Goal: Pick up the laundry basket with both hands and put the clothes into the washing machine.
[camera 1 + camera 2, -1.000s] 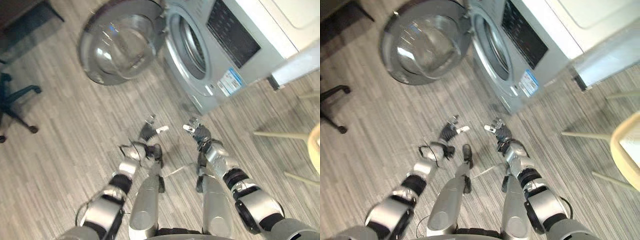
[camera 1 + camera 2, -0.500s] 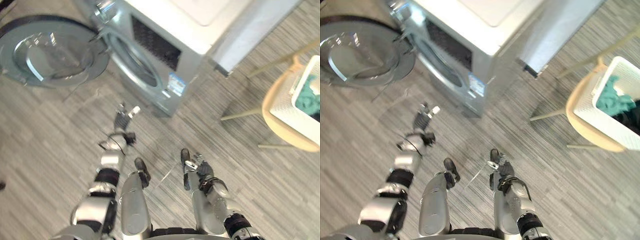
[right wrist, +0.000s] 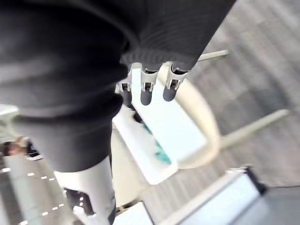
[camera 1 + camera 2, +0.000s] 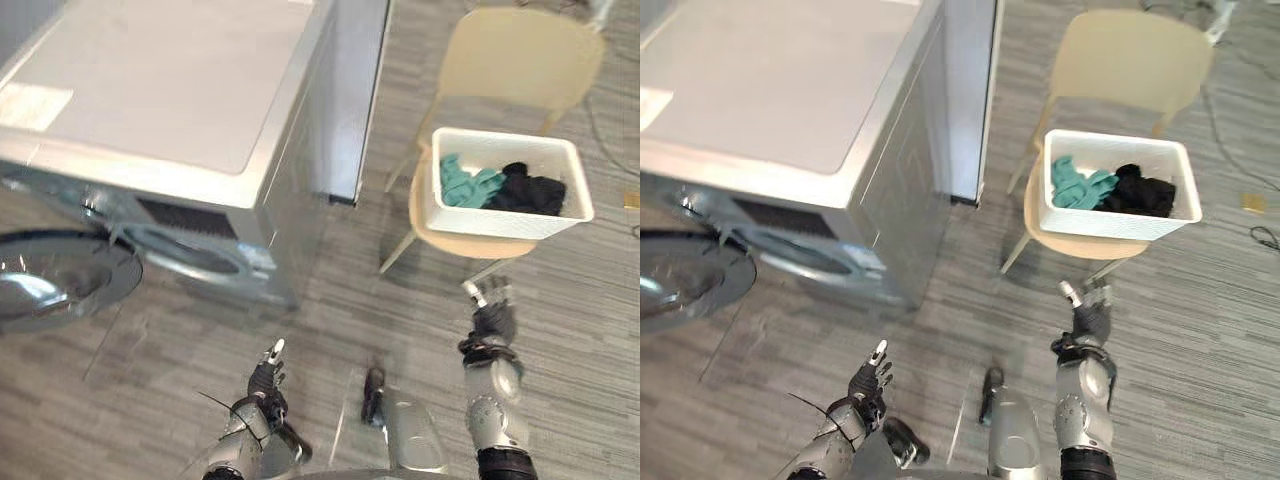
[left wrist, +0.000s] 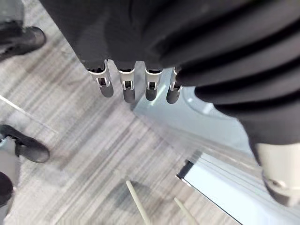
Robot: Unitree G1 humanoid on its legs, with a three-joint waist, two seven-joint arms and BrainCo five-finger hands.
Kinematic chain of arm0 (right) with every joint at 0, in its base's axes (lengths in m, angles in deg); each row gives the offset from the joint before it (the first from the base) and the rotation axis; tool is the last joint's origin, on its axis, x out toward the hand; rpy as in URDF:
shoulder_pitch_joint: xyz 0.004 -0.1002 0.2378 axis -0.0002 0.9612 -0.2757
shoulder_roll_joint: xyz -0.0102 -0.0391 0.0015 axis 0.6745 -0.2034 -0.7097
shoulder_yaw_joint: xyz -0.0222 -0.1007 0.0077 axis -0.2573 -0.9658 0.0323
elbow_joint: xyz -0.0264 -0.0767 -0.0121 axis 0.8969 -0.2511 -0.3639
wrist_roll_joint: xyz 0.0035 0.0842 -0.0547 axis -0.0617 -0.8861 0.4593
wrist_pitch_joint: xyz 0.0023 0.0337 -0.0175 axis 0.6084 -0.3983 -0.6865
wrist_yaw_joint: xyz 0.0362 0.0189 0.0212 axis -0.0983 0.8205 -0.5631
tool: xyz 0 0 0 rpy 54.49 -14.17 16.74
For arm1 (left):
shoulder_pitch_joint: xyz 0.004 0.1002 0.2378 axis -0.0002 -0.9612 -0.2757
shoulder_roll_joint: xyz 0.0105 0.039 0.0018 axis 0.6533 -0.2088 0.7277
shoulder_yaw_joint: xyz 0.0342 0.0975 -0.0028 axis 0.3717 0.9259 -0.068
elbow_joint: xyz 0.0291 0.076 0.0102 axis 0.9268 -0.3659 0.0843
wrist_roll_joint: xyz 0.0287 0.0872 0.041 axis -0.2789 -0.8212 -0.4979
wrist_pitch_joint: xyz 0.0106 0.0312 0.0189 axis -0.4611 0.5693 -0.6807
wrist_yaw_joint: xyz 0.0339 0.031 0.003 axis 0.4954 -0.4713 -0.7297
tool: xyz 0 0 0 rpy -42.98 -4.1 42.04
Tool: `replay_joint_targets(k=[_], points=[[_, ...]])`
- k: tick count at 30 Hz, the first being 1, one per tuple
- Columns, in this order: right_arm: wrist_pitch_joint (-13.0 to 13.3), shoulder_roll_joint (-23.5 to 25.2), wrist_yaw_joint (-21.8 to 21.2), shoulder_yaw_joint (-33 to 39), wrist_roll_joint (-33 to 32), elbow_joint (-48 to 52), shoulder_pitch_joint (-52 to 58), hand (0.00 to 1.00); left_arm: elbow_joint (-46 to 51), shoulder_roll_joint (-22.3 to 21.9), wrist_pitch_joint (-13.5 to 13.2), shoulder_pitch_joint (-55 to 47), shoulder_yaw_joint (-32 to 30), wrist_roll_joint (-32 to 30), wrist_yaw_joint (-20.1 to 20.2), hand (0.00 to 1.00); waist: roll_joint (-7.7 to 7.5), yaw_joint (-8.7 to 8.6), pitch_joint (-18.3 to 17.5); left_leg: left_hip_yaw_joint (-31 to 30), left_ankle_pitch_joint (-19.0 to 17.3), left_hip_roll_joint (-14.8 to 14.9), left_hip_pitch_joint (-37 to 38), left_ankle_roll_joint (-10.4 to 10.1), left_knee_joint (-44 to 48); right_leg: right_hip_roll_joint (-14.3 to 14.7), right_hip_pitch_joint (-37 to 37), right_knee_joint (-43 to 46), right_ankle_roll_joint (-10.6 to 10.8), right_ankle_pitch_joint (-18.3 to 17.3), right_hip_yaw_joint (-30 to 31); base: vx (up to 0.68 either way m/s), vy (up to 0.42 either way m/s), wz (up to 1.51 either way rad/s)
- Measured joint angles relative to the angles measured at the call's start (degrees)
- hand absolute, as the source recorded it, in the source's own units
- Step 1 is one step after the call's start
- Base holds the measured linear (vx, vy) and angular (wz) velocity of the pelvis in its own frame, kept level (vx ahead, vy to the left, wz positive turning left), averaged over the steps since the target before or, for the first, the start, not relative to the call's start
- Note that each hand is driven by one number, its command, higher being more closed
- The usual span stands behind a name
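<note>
The white laundry basket (image 4: pixel 505 205) sits on the seat of a beige chair (image 4: pixel 520 60), with teal and black clothes (image 4: pixel 1110 188) inside. To its left stands the silver washing machine (image 4: pixel 170 120), its round door (image 4: pixel 60 280) swung open low at the far left. My right hand (image 4: pixel 490 320) hovers open over the floor just in front of the chair, short of the basket; its straight fingers (image 3: pixel 146 89) point towards the basket (image 3: pixel 164 126). My left hand (image 4: pixel 870 378) is open and empty over the floor in front of the washer, its fingers (image 5: pixel 126 86) straight.
A tall pale panel (image 4: pixel 355 100) fills the gap between the washer and the chair. The chair's thin legs (image 4: pixel 400 250) splay out over the grey plank floor. A cable (image 4: pixel 1265 235) lies on the floor at the far right.
The whole picture has swung from the washer's open door towards the chair and basket: the camera moved. Both hands remain open and empty.
</note>
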Motion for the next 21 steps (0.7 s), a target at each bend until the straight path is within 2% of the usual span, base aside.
replay_joint_targets(k=[1,3,4,5,6,7,8,9,10,11,12,14,15,17,18,20,21], points=[[0.0,0.1,0.2,0.0,1.3,0.7,-0.6,0.0,-0.6,0.2,0.0,0.2,-0.3,0.0,0.0,0.0,-0.07,0.48,-0.2,0.2,0.1,0.7,0.8,-0.1,0.2,0.3,0.0,0.6,0.3,0.0,-0.2,0.09,-0.2,-0.67],[0.1,0.2,1.4,-0.7,5.1,5.9,-0.9,0.0,-2.1,-0.6,-0.1,0.0,-2.8,0.0,-0.5,0.0,1.44,0.32,-2.4,-0.1,0.9,5.3,1.9,-1.0,3.5,5.6,1.5,-1.0,-2.7,-0.2,0.9,0.16,-0.304,-0.62],[0.1,0.2,1.5,-1.1,6.1,6.9,-1.1,0.0,-2.1,-0.7,-0.1,-0.3,-3.3,0.0,-0.8,0.0,1.63,0.6,-2.5,-0.2,1.4,6.8,2.3,-0.8,5.0,6.9,2.1,-1.3,-3.4,-0.5,1.8,0.21,-0.335,-0.87],[0.2,0.2,1.8,-2.0,7.4,8.2,-1.6,0.0,-2.4,-1.1,-0.1,-1.4,-4.7,0.0,-1.3,0.0,1.52,1.18,-2.6,-0.2,3.3,9.7,3.2,2.0,9.3,9.1,3.4,-1.9,-4.8,-0.8,3.3,0.18,-0.289,-0.85],[0.2,0.2,2.0,-2.2,7.8,9.1,-1.5,0.0,-2.5,-1.1,-0.1,-1.7,-4.9,0.0,-1.4,0.0,1.4,1.71,-2.7,-0.3,5.0,11.4,3.4,4.7,12.2,10.3,4.4,-2.6,-5.3,-0.8,4.3,0.17,-0.327,-1.0],[0.2,0.1,2.5,-2.5,8.6,10.5,-1.5,0.0,-2.5,-0.9,-0.1,-2.5,-5.1,0.0,-1.5,0.0,1.34,2.23,-2.7,-3.1,10.0,14.9,1.5,13.1,19.4,12.6,7.4,-5.7,-6.5,-0.5,6.0,0.16,-0.32,-0.89],[0.5,-0.7,2.8,-3.1,10.2,11.9,-1.9,0.0,-2.4,-1.4,-0.2,-3.4,-5.0,-0.1,-1.5,0.0,1.63,2.79,-2.8,-11.4,9.7,15.2,-2.8,15.3,26.0,14.1,9.7,-8.3,-7.3,-0.1,7.8,0.15,-0.286,-0.88],[0.8,-1.4,3.1,-3.1,10.8,12.1,-2.5,0.0,-2.2,-1.9,-0.3,-3.8,-5.0,-0.1,-1.5,0.0,1.58,3.22,-2.8,-16.2,7.7,13.4,-5.2,13.1,28.2,14.3,10.4,-9.2,-7.5,0.0,9.0,0.15,-0.189,-0.92],[1.2,-2.7,3.7,-3.1,12.5,12.1,-3.9,0.0,-2.0,-2.9,-0.5,-4.4,-5.0,-0.1,-1.5,0.0,1.55,3.89,-2.8,-23.7,4.4,8.1,-9.6,10.0,30.5,14.5,11.4,-10.8,-7.7,0.2,11.0,0.16,-0.105,-0.93],[1.4,-3.8,3.8,-3.1,13.1,12.1,-5.0,0.0,-1.6,-3.4,-0.8,-5.0,-5.0,-0.1,-1.6,0.0,1.9,4.32,-3.0,-27.6,1.8,3.4,-12.7,9.4,30.1,14.9,12.7,-12.2,-8.0,0.3,12.4,0.21,-0.082,-1.0],[1.5,-4.4,4.0,-3.0,14.2,12.1,-5.5,0.0,-1.6,-3.3,-1.2,-5.0,-5.0,-0.1,-1.6,0.0,2.03,5.22,-3.1,-28.9,-0.2,-1.1,-14.2,7.9,26.7,15.2,14.2,-13.2,-8.0,0.4,13.7,0.19,-0.043,-0.7],[1.6,-5.0,4.0,-3.1,14.8,12.1,-6.0,0.0,-1.4,-3.3,-1.5,-5.3,-5.1,-0.4,-1.6,0.0,2.36,5.63,-3.3,-28.5,-1.2,-6.3,-15.4,7.1,20.7,15.3,16.1,-14.7,-8.0,0.4,14.8,0.22,0.014,-0.44],[1.7,-5.6,4.1,-3.1,15.0,12.1,-6.4,0.0,-1.3,-3.4,-1.5,-5.6,-5.4,-1.2,-1.6,0.0,2.95,6.15,-3.7,-28.3,-1.1,-10.5,-17.5,7.0,14.9,15.8,17.3,-16.0,-7.9,0.4,15.9,0.28,0.072,-0.43],[1.6,-5.7,4.5,-3.1,16.1,12.1,-6.9,0.0,-0.8,-3.9,-1.5,-5.8,-7.2,-1.6,-1.7,0.0,3.61,7.27,-4.1,-28.4,0.0,-13.3,-17.5,6.3,7.2,16.6,17.9,-16.8,-7.0,0.2,17.7,0.25,0.091,-0.65],[1.5,-5.4,4.8,-3.6,17.5,12.1,-7.1,0.0,-0.8,-4.1,-1.6,-6.9,-7.4,-1.6,-1.8,0.0,4.48,8.47,-4.9,-28.9,3.1,-13.9,-16.6,11.9,2.2,17.8,18.2,-15.9,-5.5,-1.5,19.9,0.27,0.107,-0.67],[1.0,-3.9,5.0,-4.2,19.3,12.0,-6.6,0.0,-1.0,-3.4,-1.5,-6.9,-8.4,-1.5,-2.1,0.0,2.11,8.0,-5.3,-28.7,2.2,-15.6,-15.1,12.2,1.7,15.8,18.3,-12.6,-3.9,-4.3,19.9,0.32,0.094,-0.14],[0.2,-3.8,4.8,-5.1,19.7,12.0,-6.5,0.0,-1.9,-2.7,-1.4,-6.1,-8.5,-1.6,-2.5,0.0,1.35,8.17,-5.3,-28.5,0.3,-16.2,-13.0,11.6,1.5,14.2,15.3,-2.6,0.0,-6.2,19.9,0.29,0.056,0.09]])
